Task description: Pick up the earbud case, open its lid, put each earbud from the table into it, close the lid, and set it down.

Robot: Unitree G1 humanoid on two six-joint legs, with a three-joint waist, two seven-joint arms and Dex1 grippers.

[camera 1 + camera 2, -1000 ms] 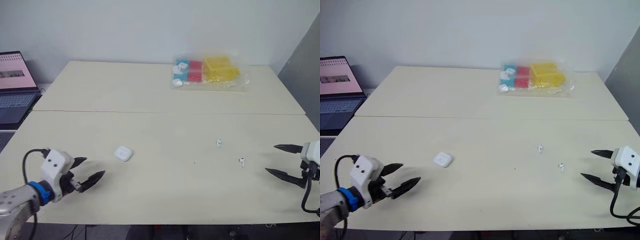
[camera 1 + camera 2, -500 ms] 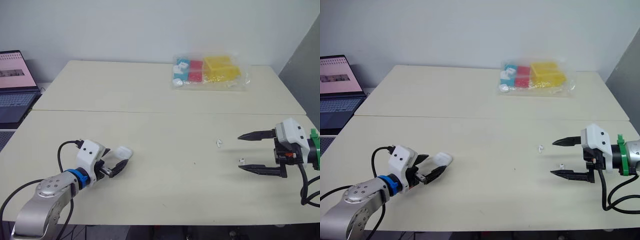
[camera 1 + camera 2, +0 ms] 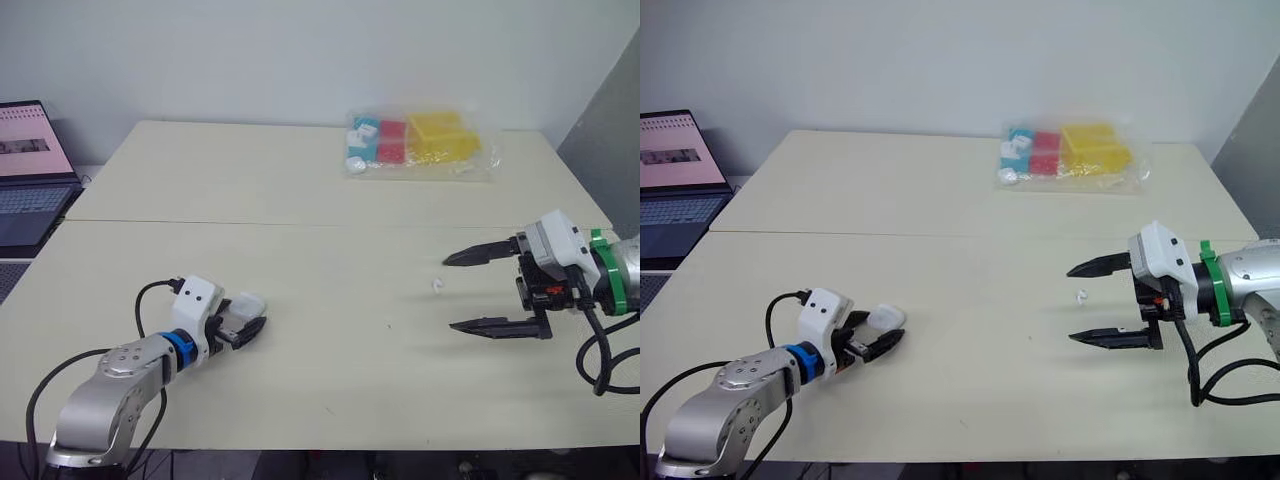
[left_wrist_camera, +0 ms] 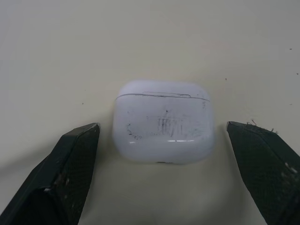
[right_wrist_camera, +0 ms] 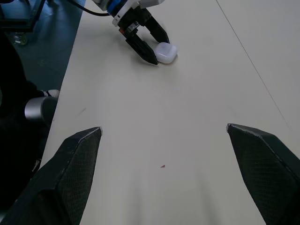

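Between the wide-spread fingers of the left gripper (image 4: 162,127), dead ahead and not touched by either one: the earbud case (image 4: 161,123), flat on the table (image 3: 320,260), lid shut, seam running finger to finger. Well apart on the right, by the equally splayed right gripper (image 3: 449,294), one earbud (image 3: 437,285). Likely next: a squeeze on the case's two sides.

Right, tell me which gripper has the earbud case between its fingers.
The left gripper: the white earbud case lies between its open fingers, untouched. The right gripper is open near an earbud.
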